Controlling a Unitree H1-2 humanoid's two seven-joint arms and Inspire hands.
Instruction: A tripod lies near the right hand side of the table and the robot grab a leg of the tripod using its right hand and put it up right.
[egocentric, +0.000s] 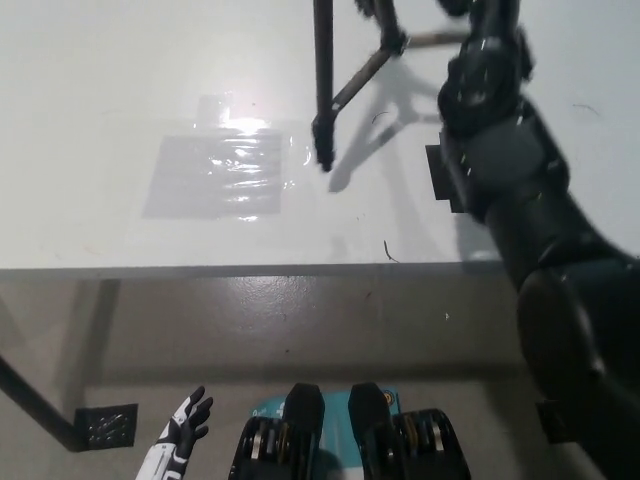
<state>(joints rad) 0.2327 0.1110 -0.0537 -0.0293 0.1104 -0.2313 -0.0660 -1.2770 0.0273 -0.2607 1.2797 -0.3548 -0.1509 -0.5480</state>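
Note:
The tripod (323, 80) is raised off its side, near the table's far right. One dark leg points almost straight down, its foot (325, 158) touching or just above the white table (100, 100). A brace (362, 75) angles up to the hub at the top edge. A paler leg (428, 38) runs right into my black right hand (478, 18), which is shut on it and partly cut off by the top edge. My white left hand (182, 436) rests low at the bottom left, below table level, fingers apart.
A shiny clear patch (220, 175) lies on the table left of the tripod foot. A black flat plate (438, 175) shows beside my right forearm. The table's front edge (250, 269) crosses the picture, with grey floor and a table foot (105, 425) below.

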